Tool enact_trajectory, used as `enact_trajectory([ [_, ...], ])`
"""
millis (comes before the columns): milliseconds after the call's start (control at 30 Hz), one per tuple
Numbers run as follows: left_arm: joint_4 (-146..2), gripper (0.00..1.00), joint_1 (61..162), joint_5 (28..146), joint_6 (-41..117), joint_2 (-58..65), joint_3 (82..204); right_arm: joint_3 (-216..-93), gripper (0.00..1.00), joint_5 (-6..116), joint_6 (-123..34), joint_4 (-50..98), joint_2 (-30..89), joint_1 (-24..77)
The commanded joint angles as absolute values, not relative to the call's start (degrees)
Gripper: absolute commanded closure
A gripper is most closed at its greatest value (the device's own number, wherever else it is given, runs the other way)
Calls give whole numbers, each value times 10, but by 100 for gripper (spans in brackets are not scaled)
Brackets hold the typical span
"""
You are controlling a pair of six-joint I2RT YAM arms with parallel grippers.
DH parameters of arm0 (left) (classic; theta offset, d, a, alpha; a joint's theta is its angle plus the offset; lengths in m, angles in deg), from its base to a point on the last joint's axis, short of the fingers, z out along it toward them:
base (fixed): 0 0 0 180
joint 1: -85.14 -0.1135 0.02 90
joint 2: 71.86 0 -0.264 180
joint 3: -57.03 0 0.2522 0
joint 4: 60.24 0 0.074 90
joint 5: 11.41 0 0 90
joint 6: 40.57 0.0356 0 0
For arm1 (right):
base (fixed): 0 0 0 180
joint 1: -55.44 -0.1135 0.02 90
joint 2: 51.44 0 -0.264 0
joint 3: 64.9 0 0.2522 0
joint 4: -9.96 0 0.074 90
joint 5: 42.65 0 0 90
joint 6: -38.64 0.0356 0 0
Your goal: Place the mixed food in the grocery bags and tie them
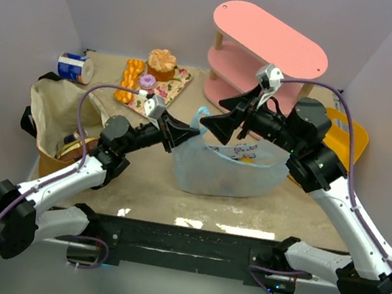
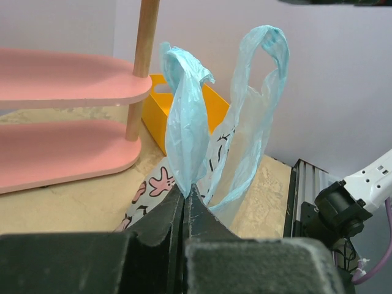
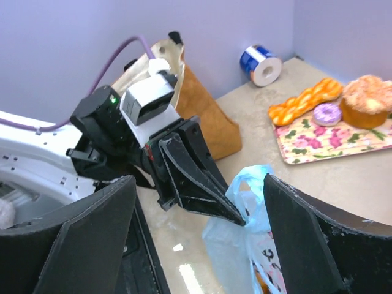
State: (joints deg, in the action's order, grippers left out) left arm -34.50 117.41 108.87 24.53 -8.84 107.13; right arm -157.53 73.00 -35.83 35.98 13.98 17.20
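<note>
My left gripper (image 2: 185, 191) is clamped on one handle (image 2: 184, 116) of the light-blue bag (image 1: 230, 169); my right gripper (image 1: 215, 122) gapes wide (holding nothing). Tying step, I judge; next, the free loop (image 2: 263, 55) needs gripping.

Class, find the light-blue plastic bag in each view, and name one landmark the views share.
Top external: light-blue plastic bag at centre.
Left wrist: the bag's handles rise mid-frame.
Right wrist: the bag at bottom centre.
Shared landmark: the left gripper pinching a handle.

White-shelled arms (image 1: 64, 180) with black joints (image 1: 10, 216), black wedge fingers (image 3: 196, 177), purple cables (image 3: 119, 49), small green lights (image 3: 113, 98)
</note>
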Motion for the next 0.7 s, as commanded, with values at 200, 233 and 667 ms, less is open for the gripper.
enact_trajectory([
  [200, -303, 100, 1175, 1087, 247, -98, 1067, -1570, 7, 671, -335, 332, 196, 166],
  [233, -303, 100, 1175, 1088, 247, -97, 1067, -1569, 7, 670, -333, 330, 199, 163],
  [667, -295, 100, 1176, 1065, 245, -86, 1067, -1537, 23, 563, -274, 310, 218, 122],
])
